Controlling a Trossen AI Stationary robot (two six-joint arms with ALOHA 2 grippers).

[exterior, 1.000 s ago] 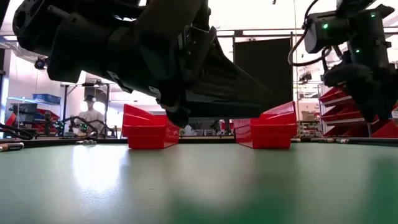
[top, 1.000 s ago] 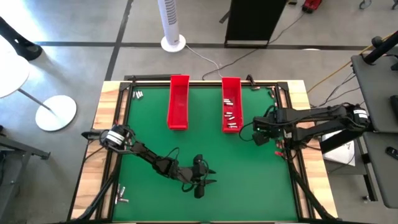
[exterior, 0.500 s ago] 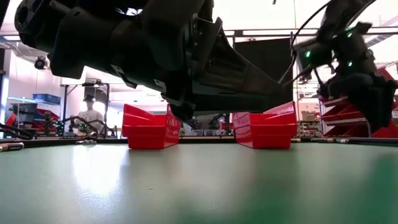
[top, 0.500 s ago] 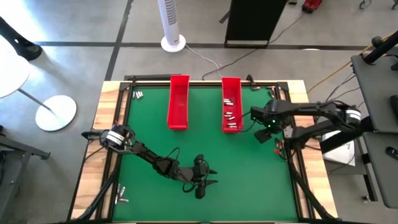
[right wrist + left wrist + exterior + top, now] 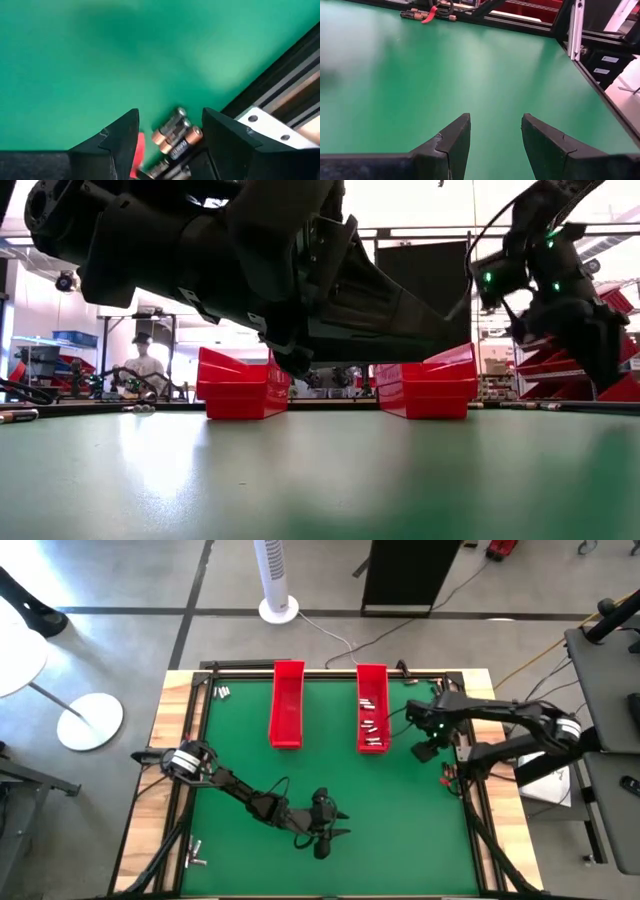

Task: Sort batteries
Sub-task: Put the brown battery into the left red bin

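My right gripper [image 5: 170, 137] is open above the green mat by the table's right rail. A small cluster of copper-topped batteries [image 5: 175, 131] lies on the mat beside that rail, showing between the fingers, which do not touch it. From above, this gripper [image 5: 430, 750] is right of the right red tray [image 5: 372, 708], which has several batteries in it. The left red tray [image 5: 287, 705] stands beside it. My left gripper [image 5: 495, 135] is open and low over bare mat near the table's near edge [image 5: 320, 828].
Loose batteries lie at the far left corner [image 5: 220, 692], at the near left corner [image 5: 195, 858], and along a far rail in the left wrist view [image 5: 427, 14]. A metal frame [image 5: 465, 740] borders the mat. Open mat lies between the arms. A person [image 5: 148, 365] is in the room behind.
My right arm has swung toward the table's far edge along the right rail, its gripper ending up beside the right tray's near half. The left arm has kept still.
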